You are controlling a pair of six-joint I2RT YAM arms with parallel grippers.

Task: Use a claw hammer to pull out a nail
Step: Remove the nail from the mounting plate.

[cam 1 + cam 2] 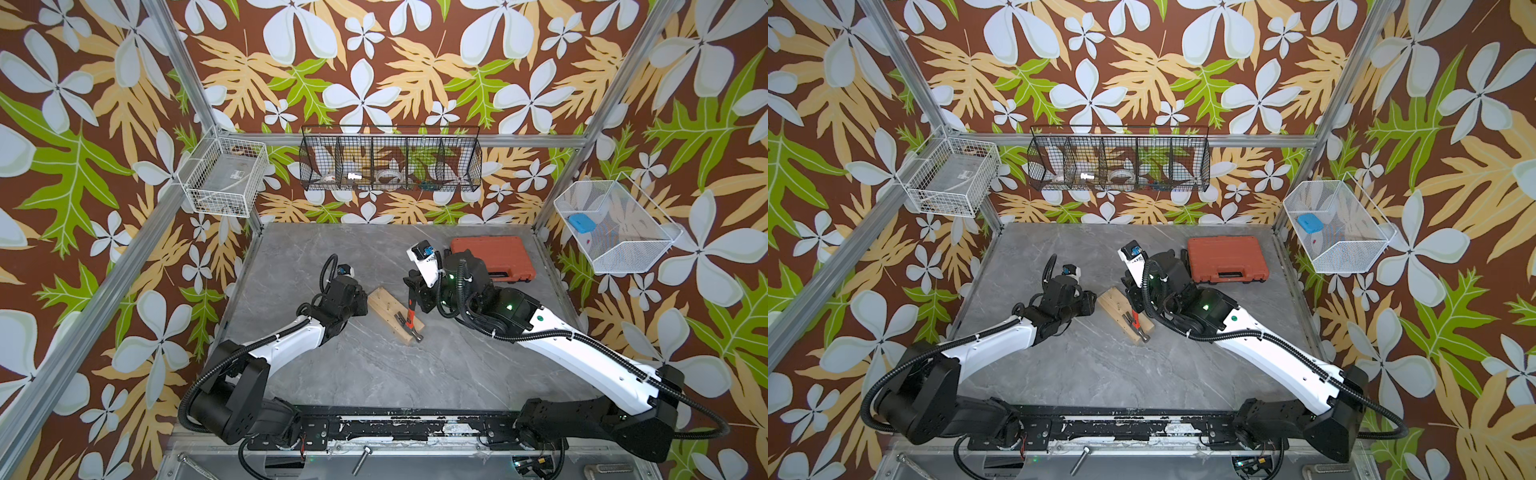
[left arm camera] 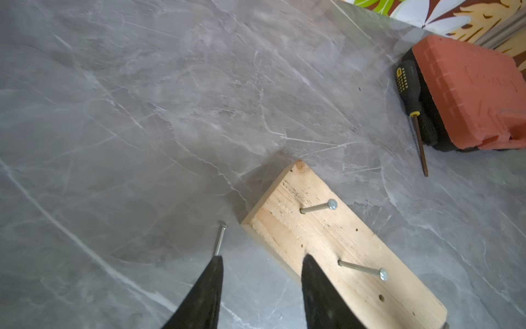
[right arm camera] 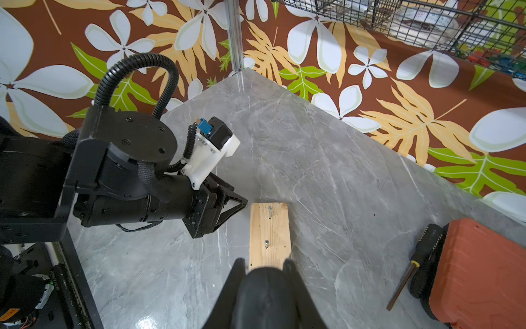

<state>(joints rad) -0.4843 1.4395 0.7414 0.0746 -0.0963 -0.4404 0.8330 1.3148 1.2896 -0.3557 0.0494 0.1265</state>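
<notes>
- Both top views are bright and evenly lit. The colours of the wall (image 1: 374,62) are saturated and no corner falls dark.
- The table (image 1: 374,374) carries only soft, diffuse shadows with no hard edges.
- The frame posts (image 1: 185,70) splay outward toward the picture edges in both top views, a wide-angle stretch.
- In the left wrist view the wooden block (image 2: 341,242) is crisp and throws a soft grey shadow. The fingers (image 2: 207,293) of the left pincer (image 2: 262,257) are dark and soft-edged.
- In the right wrist view the claw hammer (image 3: 264,296), close to the lens, is a blurred black mass. One pale glare patch shines on the table.
</notes>
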